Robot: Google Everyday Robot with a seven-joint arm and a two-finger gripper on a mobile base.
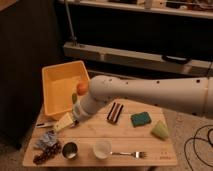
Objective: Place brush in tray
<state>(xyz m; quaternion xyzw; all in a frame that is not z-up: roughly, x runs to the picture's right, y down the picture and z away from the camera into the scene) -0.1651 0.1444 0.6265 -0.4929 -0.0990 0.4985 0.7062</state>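
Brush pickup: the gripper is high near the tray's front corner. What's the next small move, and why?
Probably ease the gripper a little toward the brush and down over it. The brush lies on the table just in front of the tray. The gripper is open and empty. It hovers high above the brush, not yet around it.
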